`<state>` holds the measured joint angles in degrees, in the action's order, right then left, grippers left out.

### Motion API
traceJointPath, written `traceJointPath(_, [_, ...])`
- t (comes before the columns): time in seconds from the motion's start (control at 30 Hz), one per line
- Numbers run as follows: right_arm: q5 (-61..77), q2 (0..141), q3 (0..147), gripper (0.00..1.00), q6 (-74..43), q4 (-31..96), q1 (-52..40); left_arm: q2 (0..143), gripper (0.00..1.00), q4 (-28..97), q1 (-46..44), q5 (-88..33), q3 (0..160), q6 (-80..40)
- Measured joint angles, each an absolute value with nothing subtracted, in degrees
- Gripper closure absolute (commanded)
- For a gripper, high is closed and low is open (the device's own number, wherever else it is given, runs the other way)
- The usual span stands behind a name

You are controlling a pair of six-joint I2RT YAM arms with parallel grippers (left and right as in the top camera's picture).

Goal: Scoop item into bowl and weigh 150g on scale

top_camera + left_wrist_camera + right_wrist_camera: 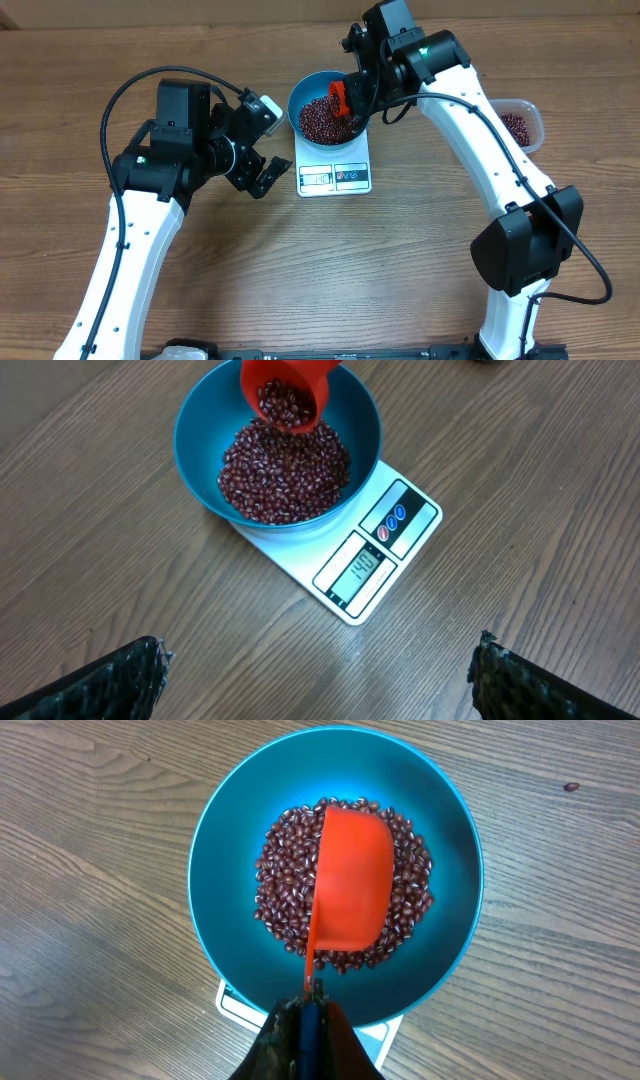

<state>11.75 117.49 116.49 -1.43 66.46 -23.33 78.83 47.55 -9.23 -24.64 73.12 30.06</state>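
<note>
We held the scoop point(350, 880) by its handle in the right gripper point(308, 1012), which was clamped narrow on it, with the scoop tipped over the bowl point(215, 850) on the scale point(385, 550). A good heap of beans point(280, 895) already lay in the bowl, and a few sat in the scoop. We could read the lit display. We judged the filling far along, with fine topping-up and a check left. Our left gripper point(320, 690) hung wide and empty above the counter point(300, 270), near the scale.
</note>
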Motion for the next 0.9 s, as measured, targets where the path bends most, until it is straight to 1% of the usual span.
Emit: traceJointPath(0.9, [10.9, 117.5, 116.5, 0.96, -0.3, 66.5, -23.3, 78.8, 0.01, 47.5, -9.2, -24.6, 73.1, 30.1])
